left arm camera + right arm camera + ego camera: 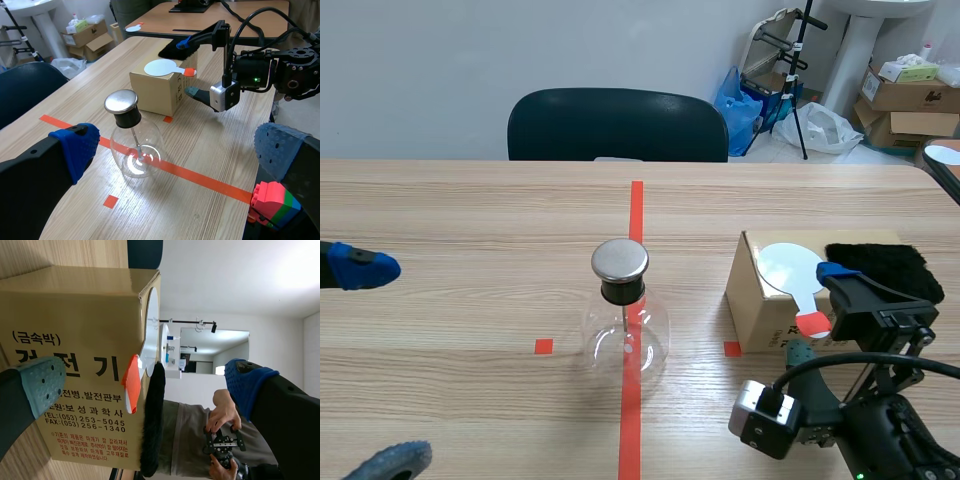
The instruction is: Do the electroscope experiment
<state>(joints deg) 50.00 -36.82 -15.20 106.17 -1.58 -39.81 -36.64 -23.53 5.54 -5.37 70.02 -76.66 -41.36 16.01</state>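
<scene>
Now, flask (625, 325) stands mid desk (470, 210) on tape line; open wood left of it, box (755, 300) near on right. Your left jaws wide apart, empty; right jaws wide apart around red tip of paddle (788, 268), unclamped.

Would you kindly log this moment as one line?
flask upright on tape line | disc and fur on box | left jaws open | right jaws open at box

Dark chair (618, 125) at far edge of table (440, 210); beyond it, blue bag (738, 98), white bag (825, 128) and cardboard boxes (905, 95) on the floor.
</scene>
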